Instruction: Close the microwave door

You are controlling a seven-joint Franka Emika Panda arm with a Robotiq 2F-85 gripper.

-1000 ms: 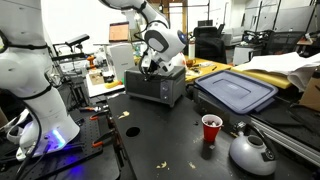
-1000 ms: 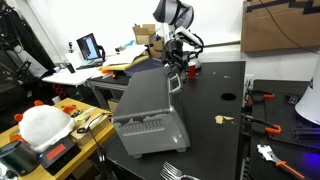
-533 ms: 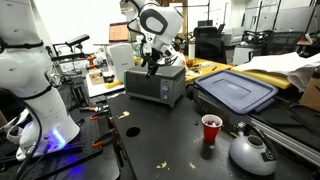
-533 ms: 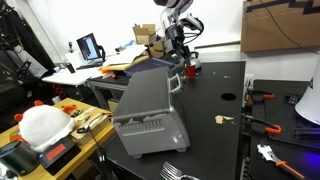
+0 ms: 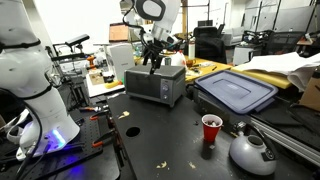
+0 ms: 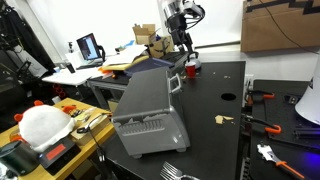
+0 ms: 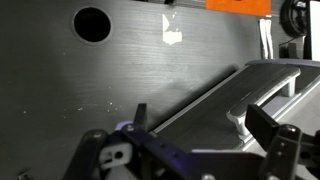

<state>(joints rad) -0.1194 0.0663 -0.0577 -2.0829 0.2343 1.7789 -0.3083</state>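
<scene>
A small boxy microwave (image 5: 155, 84) of silver-grey metal stands on a matte black table (image 5: 150, 140), towards the far side and left of centre in an exterior view. Its top is flat and smooth. The microwave door (image 5: 148, 90), a flat rectangular panel with a dark glass window in a pale metal frame, stands upright and flush against the front of the oven, so it looks closed. In an exterior view taken from another side, the oven (image 6: 148, 105) shows a broad, plain grey panel and a slotted vent area at its near end.

The gripper (image 5: 153, 62) hangs above the oven's top, apart from it, with its dark fingers spread and nothing between them. In the wrist view the gripper (image 7: 200, 120) is wide apart over the brushed grey tabletop, which has a round hole, and over a corner of the oven's silver top (image 7: 270, 90).

To the right of the oven lies a large blue-grey plastic bin lid (image 5: 237, 92) with a ribbed rim. Nearer, a red cup (image 5: 211, 129) stands upright, and a rounded silver kettle (image 5: 250, 152) sits just beside it to the right.
</scene>
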